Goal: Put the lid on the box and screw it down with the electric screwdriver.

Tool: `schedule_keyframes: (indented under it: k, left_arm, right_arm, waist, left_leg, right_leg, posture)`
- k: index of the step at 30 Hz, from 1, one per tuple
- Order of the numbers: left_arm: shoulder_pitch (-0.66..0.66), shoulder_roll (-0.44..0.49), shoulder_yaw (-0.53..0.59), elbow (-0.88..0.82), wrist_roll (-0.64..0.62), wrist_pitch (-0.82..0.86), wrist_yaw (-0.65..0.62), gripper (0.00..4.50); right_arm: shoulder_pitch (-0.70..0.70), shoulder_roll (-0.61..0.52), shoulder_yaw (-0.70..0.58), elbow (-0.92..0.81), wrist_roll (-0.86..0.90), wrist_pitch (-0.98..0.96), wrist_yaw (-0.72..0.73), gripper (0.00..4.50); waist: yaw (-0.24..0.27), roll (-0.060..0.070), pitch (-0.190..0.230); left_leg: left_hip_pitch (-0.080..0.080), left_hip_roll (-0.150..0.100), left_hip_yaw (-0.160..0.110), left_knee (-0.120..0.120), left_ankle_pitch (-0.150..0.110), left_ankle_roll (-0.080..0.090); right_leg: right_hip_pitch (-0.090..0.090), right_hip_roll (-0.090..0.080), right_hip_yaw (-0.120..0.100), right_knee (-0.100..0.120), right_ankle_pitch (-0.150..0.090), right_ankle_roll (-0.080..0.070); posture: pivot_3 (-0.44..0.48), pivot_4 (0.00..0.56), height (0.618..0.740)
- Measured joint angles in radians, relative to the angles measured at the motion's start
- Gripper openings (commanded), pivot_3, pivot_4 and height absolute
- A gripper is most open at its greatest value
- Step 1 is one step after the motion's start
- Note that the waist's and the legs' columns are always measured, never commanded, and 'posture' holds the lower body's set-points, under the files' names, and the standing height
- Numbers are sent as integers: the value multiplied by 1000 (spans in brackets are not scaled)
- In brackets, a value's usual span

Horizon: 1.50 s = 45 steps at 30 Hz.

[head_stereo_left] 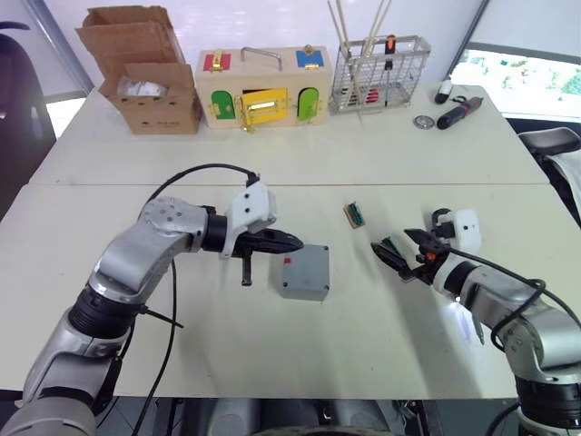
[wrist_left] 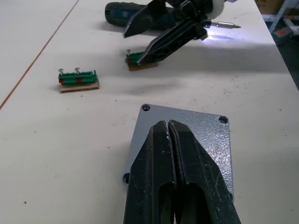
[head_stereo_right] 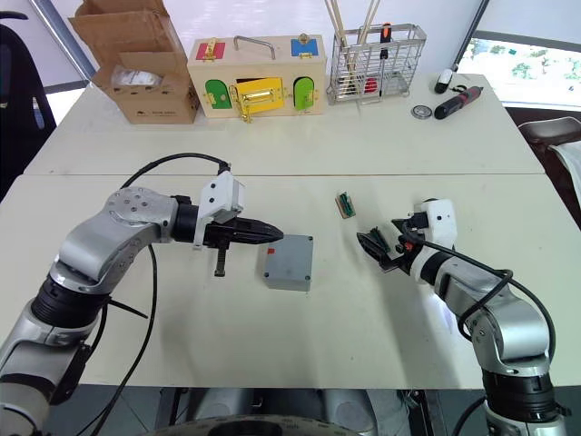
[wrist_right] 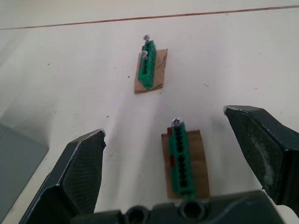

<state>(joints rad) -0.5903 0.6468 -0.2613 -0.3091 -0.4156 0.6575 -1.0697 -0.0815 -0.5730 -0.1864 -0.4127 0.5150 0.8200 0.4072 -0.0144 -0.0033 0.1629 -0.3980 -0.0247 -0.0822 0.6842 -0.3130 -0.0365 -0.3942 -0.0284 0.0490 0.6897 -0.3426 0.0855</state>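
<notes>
Left tool [head_stereo_left: 289, 242], fingers pressed together and holding nothing, hovers over the box [head_stereo_left: 305, 272] mid-desk [head_stereo_left: 272, 354]; the lid [wrist_left: 184, 140] appears seated on it, corner holes seemingly without screws, so fastening likely remains. Right tool [head_stereo_left: 399, 250], spread wide, hangs over a green screw holder [wrist_right: 181, 161], a second holder [head_stereo_left: 354, 214] just beyond. The electric screwdriver [wrist_left: 122, 12] lies near the right tool; nothing blocks the box
</notes>
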Motion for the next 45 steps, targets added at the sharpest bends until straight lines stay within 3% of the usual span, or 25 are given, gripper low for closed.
schedule_keyframes:
  k: [7, 16, 18, 21, 34, 45]
  left_arm:
    - [18, 4, -1, -8, 14, -14, 1, 0]
    - [48, 19, -2, -9, 41, -48, 2, 0]
    - [55, 21, -3, -9, 57, -63, 2, 0]
    - [68, 22, -17, -8, 75, -79, 0, 0]
    - [68, 23, -24, 3, 103, -105, -11, 0]
    - [68, 17, -17, 31, 88, -99, -19, 0]
  right_arm:
    - [-18, 2, 24, 49, -42, -44, 5, 1759]
    - [-20, 14, 27, 67, -69, -68, 4, 1759]
    - [-21, 15, 27, 68, -73, -70, 4, 1203]
    - [-24, 18, 29, 79, -81, -71, 5, 24]
    - [-31, 23, 42, 79, -100, -85, 14, 24]
    - [-54, 1, -14, -66, -44, -20, 21, 24]
  waist:
    - [1, 0, 0]
    - [1, 0, 0]
    - [0, 0, 0]
    - [1, 0, 0]
    - [1, 0, 0]
    - [0, 0, 0]
  left_leg:
    - [0, 0, 0, 0, 0, 0]
    - [0, 0, 0, 0, 0, 0]
    - [0, 0, 0, 0, 0, 0]
    - [0, 0, 0, 0, 0, 0]
    - [0, 0, 0, 0, 0, 0]
    - [0, 0, 0, 0, 0, 0]
  right_leg:
    - [0, 0, 0, 0, 0, 0]
    - [0, 0, 0, 0, 0, 0]
    - [0, 0, 0, 0, 0, 0]
    - [0, 0, 0, 0, 0, 0]
    - [0, 0, 0, 0, 0, 0]
    - [0, 0, 0, 0, 0, 0]
  posture:
    - [0, 150, 740]
    - [0, 150, 740]
    - [0, 150, 740]
    - [0, 150, 740]
    - [0, 150, 740]
    - [0, 150, 740]
